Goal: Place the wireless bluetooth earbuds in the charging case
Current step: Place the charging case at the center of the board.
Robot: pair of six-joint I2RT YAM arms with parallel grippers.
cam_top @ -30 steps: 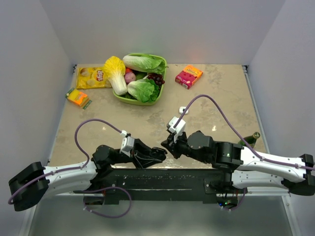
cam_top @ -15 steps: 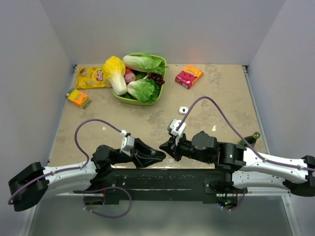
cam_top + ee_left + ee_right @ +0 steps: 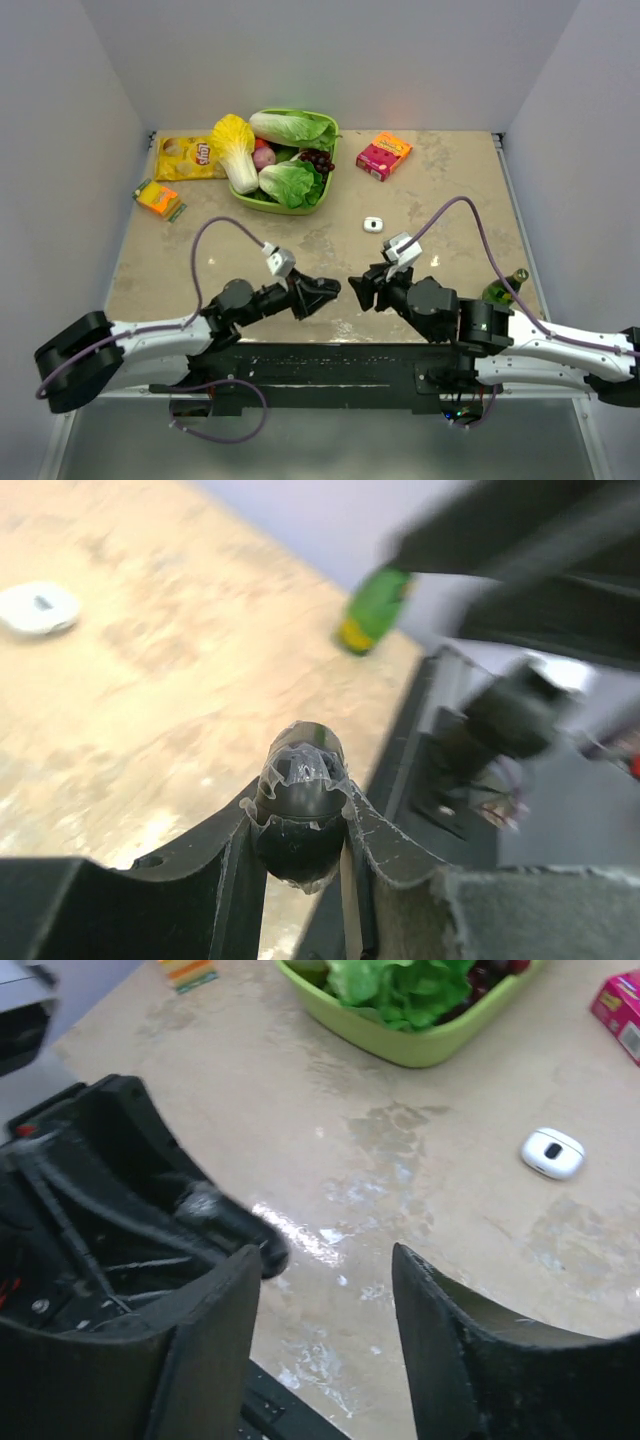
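Note:
The white charging case (image 3: pixel 373 223) lies closed on the table beyond both grippers; it also shows in the left wrist view, charging case (image 3: pixel 38 608), and the right wrist view, charging case (image 3: pixel 552 1152). My left gripper (image 3: pixel 326 291) hovers near the front edge, shut on a black oval object (image 3: pixel 300 792) wrapped in clear film. My right gripper (image 3: pixel 360 291) faces it a short way to the right, open, with only bare table between its fingers (image 3: pixel 215 1320). The earbuds are out of view.
A green tray (image 3: pixel 252 199) of cabbages and fruit stands at the back, with a yellow chip bag (image 3: pixel 186 156), an orange packet (image 3: pixel 158 198) and a pink box (image 3: pixel 384 155) around it. A green bottle (image 3: pixel 505 285) stands by the right arm.
The right gripper has opened and drawn back to the right. The left arm has stretched forward, carrying the black oval object slightly further from the front edge.

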